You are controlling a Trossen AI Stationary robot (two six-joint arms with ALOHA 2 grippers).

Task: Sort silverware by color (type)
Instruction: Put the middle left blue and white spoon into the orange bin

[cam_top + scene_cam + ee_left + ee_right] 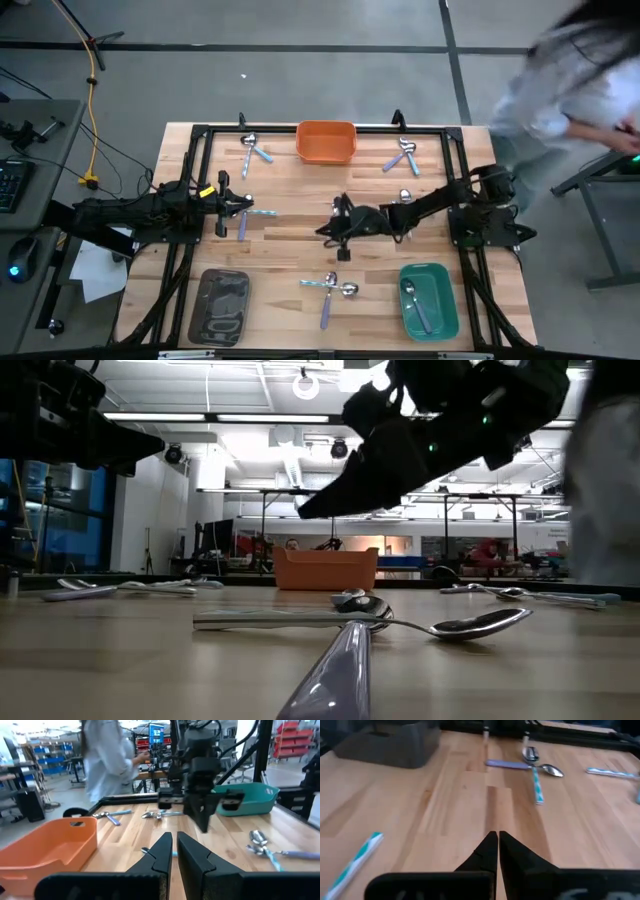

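Closest to the low camera, a lavender-handled spoon is lying at lower centre of the frame, its handle running toward the lens, with one more spoon crossing it. From above I am seeing that same cluster sitting at lower centre of the wooden table, between a dark grey tray at lower left and a teal tray at lower right; the teal tray is holding one spoon. An orange tray is sitting at upper centre, flanked by a pair of spoons at upper left and another small group at upper right. I am keeping the right gripper over bare wood at the middle of the frame, its fingers pressed together with nothing between them. The left gripper is reaching in from the left edge, its fingers nearly pressed together; a light blue handled spoon is lying just beside its tip, though I cannot tell whether it is being pinched. A person in a pale top is showing blurred at the upper right corner, beyond the table.
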